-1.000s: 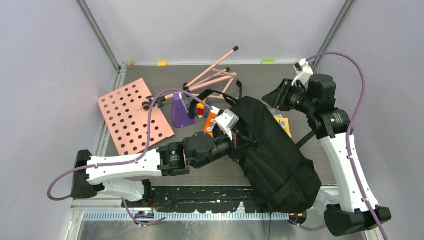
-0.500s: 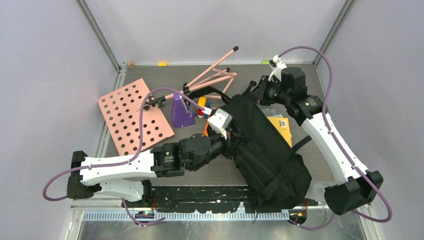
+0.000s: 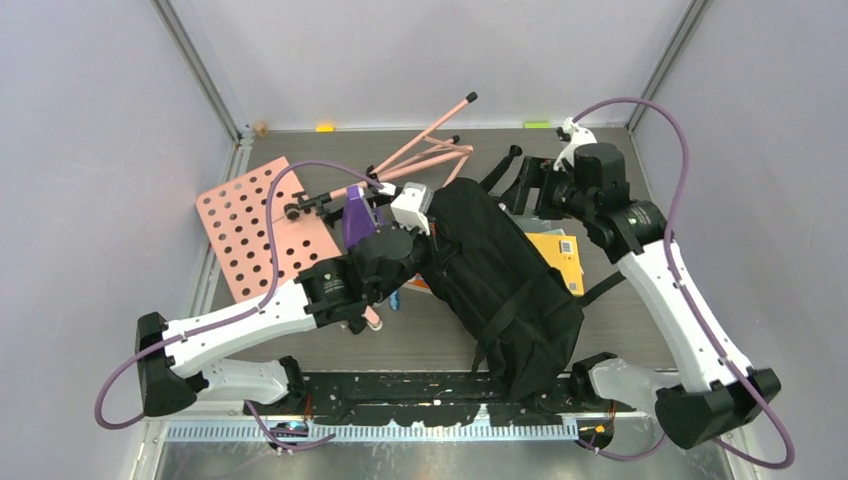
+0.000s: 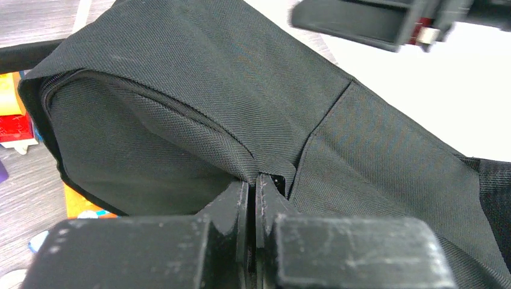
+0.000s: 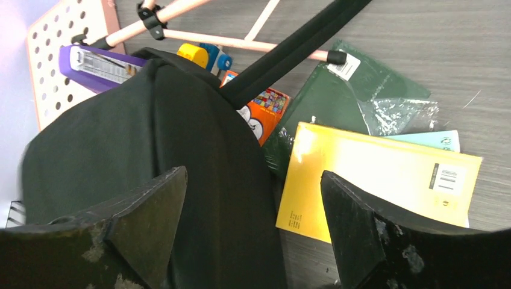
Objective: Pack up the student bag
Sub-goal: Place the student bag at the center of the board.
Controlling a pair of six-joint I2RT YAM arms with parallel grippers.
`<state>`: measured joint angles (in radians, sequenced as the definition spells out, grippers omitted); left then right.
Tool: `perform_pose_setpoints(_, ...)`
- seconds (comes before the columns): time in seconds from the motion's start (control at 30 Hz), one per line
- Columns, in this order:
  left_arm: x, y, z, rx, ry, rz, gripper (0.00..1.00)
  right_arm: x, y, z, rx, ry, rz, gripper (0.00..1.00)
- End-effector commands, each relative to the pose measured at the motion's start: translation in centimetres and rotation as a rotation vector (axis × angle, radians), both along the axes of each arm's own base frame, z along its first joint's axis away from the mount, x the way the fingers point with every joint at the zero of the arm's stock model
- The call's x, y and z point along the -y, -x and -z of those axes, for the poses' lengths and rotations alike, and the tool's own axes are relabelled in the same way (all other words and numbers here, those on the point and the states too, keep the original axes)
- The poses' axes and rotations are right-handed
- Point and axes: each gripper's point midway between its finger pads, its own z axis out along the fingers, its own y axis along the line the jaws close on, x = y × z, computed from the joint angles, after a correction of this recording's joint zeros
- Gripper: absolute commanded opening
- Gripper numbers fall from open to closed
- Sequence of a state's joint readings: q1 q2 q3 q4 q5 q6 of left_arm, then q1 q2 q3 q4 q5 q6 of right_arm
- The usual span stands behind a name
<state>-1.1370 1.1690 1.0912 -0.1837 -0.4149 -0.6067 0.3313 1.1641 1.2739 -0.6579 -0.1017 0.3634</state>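
Dragged leftward, the student bag [image 3: 495, 280] now lies mid-table, and your right gripper [image 5: 251, 176] has sprung wide above it
Your left gripper [image 4: 253, 183] pinches its zipper seam; yellow notebook [image 3: 560, 258] and orange book [image 5: 271, 108] lie outside, so packing looks hardly begun

Top external: high at the near edge, looking down over the whole counter [image 3: 300, 145]. Left wrist: close against the student bag [image 4: 373, 150]. Right wrist: near, facing down on bag and yellow book [image 5: 373, 174]. All three views share the bag.

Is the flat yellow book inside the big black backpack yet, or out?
Out: the flat yellow book lies on the table, beside the big black fabric backpack.
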Motion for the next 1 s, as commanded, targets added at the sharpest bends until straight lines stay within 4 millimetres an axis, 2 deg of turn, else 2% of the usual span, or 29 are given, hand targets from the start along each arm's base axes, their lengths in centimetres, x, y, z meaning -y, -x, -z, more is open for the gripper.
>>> perform_pose_setpoints(0.0,-0.1,-1.7,-0.5,-0.015,0.075,-0.033,0.00,0.7,3.2,-6.2,0.164,-0.013,-0.058,0.88)
perform_pose_setpoints(0.17,0.4,-2.3,-0.1,-0.041,0.085,-0.022,0.00,-2.7,7.3,-9.0,0.197,-0.132,-0.299,0.89)
perform_pose_setpoints(0.33,0.3,-3.2,0.0,-0.065,0.094,-0.028,0.00,-4.6,10.3,-9.1,0.168,-0.139,-0.467,0.89)
perform_pose_setpoints(0.57,-0.4,-4.2,0.2,-0.092,0.092,-0.050,0.00,-7.7,13.4,-6.2,0.098,-0.119,-0.609,0.89)
perform_pose_setpoints(0.77,-1.3,-4.9,0.2,-0.109,0.094,-0.059,0.00,-8.6,14.7,-3.2,0.027,-0.019,-0.634,0.88)
perform_pose_setpoints(0.97,-1.2,-5.0,0.4,-0.132,0.092,-0.042,0.00,-9.6,15.4,-2.3,0.011,0.097,-0.655,0.86)
